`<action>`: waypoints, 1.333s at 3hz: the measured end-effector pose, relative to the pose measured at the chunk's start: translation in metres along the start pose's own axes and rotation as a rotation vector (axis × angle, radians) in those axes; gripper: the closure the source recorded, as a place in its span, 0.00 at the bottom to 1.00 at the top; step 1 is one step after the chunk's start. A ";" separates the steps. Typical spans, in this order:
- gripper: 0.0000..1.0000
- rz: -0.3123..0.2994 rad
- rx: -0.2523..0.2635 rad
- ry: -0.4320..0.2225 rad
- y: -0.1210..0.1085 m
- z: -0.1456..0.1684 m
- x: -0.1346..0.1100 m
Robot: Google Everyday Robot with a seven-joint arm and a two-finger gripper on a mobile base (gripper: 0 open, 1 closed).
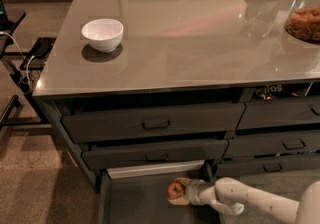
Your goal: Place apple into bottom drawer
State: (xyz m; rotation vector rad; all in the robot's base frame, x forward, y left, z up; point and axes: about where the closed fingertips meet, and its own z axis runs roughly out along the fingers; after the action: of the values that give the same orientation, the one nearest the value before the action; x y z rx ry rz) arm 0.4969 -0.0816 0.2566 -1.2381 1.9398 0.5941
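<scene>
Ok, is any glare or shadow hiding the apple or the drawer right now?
Camera view, upper part: glare sits only on the countertop, as pale streaks toward its far edge, and the white bowl casts a soft shadow there. Camera view, low down: the bottom drawer lies in dim shade, yet the apple reads clearly red in the gripper, over the drawer's right side.

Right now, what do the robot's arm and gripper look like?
The gripper, at the apple low over the bottom drawer, has pale tan fingers on a grey wrist. The arm is smooth, rounded, white tubing; no cables show.
</scene>
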 end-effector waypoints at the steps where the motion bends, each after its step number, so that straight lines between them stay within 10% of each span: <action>1: 1.00 0.011 -0.026 -0.028 0.011 0.041 0.030; 3: 1.00 -0.044 -0.049 -0.058 0.020 0.109 0.056; 4: 0.81 -0.043 -0.047 -0.057 0.019 0.110 0.058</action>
State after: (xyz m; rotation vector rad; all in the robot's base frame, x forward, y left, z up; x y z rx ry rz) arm 0.5028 -0.0278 0.1431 -1.2745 1.8571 0.6492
